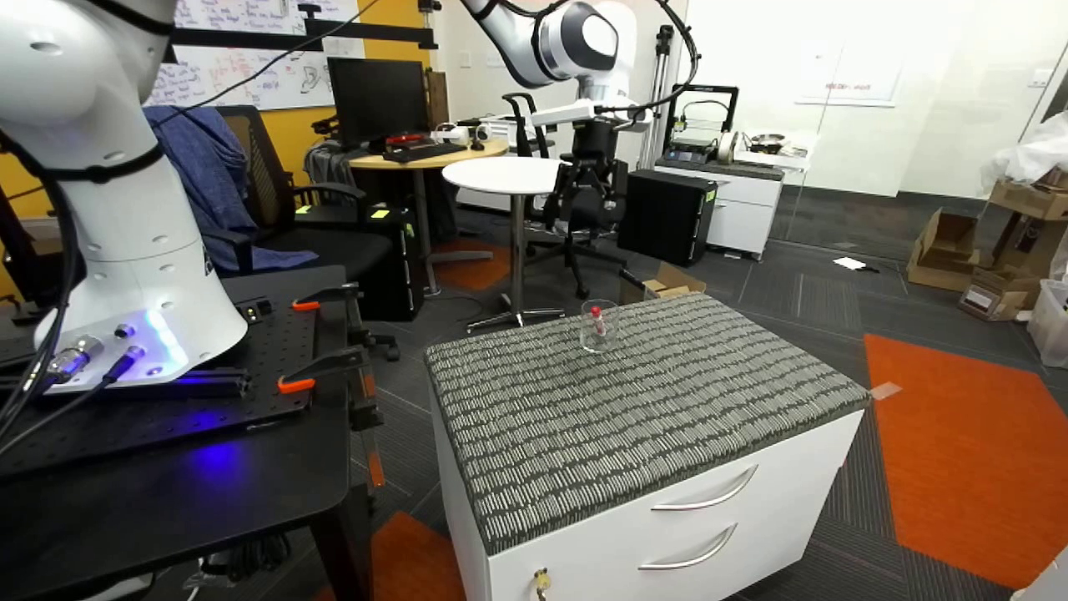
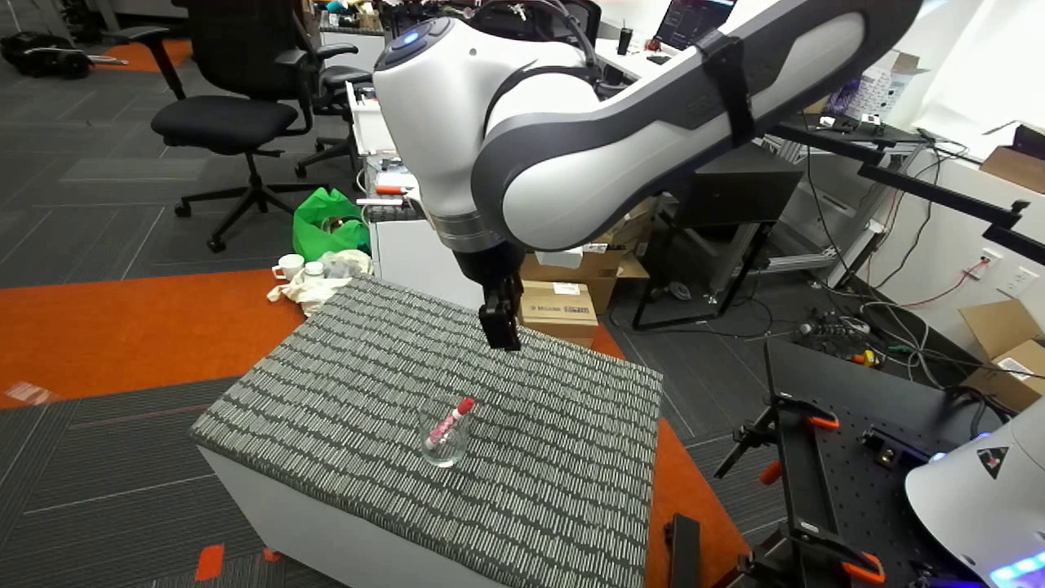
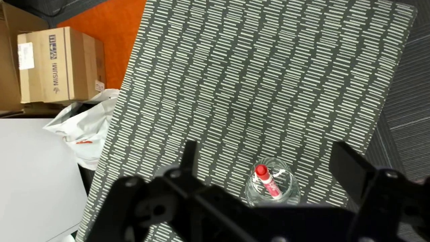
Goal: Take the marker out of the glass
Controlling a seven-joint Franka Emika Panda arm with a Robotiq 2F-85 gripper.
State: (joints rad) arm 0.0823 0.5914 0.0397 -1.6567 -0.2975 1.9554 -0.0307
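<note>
The marker, red with a whitish band and label, leans inside the clear glass, its red end up at the rim. The marker shows in both exterior views (image 1: 597, 319) (image 2: 447, 425) and in the wrist view (image 3: 270, 185). The glass (image 1: 587, 339) (image 2: 442, 460) (image 3: 293, 188) stands upright on the patterned cabinet top. My gripper (image 1: 586, 200) (image 2: 500, 331) is open and empty, pointing down, well above the cabinet top and apart from the glass. In the wrist view the glass and marker appear between the spread fingers (image 3: 265, 154); the gripper body covers the glass's near edge.
The striped grey cushion top (image 1: 667, 401) covers a white drawer cabinet (image 1: 667, 542). The robot's black table (image 1: 250, 484) with clamps stands beside it. Cardboard boxes (image 2: 559, 309) (image 3: 60, 64) and a white bag (image 3: 90, 131) lie beyond the cabinet's edge.
</note>
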